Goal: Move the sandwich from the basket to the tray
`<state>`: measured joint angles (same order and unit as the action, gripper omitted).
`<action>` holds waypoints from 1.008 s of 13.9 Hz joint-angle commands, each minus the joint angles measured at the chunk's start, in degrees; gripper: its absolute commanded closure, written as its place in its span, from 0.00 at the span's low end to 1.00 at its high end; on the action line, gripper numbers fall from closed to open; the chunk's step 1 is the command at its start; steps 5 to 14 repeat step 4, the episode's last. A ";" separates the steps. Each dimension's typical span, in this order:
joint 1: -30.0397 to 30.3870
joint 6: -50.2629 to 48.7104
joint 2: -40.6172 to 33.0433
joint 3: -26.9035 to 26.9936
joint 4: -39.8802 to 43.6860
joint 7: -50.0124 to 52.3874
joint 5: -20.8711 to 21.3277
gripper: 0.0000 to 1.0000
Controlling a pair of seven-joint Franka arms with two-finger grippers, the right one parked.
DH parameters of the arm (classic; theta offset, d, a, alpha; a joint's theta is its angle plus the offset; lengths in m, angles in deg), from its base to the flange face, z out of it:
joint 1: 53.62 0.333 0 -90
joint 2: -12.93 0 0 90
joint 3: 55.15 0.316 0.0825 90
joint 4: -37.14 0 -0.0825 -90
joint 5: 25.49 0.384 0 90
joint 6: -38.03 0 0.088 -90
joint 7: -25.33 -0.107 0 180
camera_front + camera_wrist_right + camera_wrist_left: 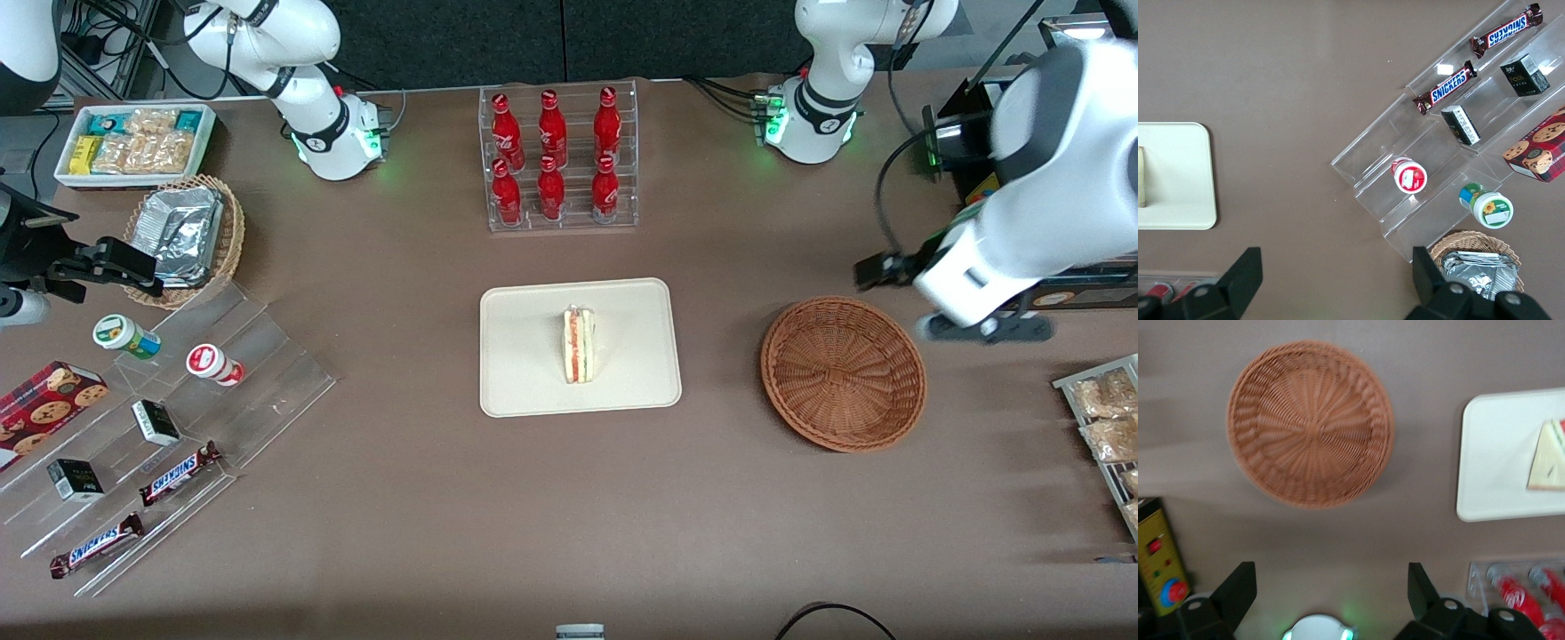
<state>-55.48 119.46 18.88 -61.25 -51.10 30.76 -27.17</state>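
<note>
The sandwich (581, 345) lies on the cream tray (524, 382) in the middle of the table, its red and green filling stripe facing up. The reddish-brown wicker basket (843, 373) stands beside the tray toward the working arm's end and holds nothing. My left gripper (933, 300) hangs high above the table near the basket's rim, open and empty. In the left wrist view the gripper (1330, 577) has its black fingertips (1238, 583) spread wide, with the basket (1310, 423), the tray (1491, 453) and the sandwich (1549, 457) below it.
A clear rack of red bottles (558, 156) stands farther from the camera than the tray. A tan basket of foil packets (187, 236), a white snack bin (133, 142) and a clear stepped shelf (178, 418) lie toward the parked arm's end. A rack of snack packets (1107, 418) lies at the working arm's end.
</note>
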 commanded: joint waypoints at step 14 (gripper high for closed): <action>3.53 -9.09 -7.61 -0.84 -2.64 -7.71 4.23 0.00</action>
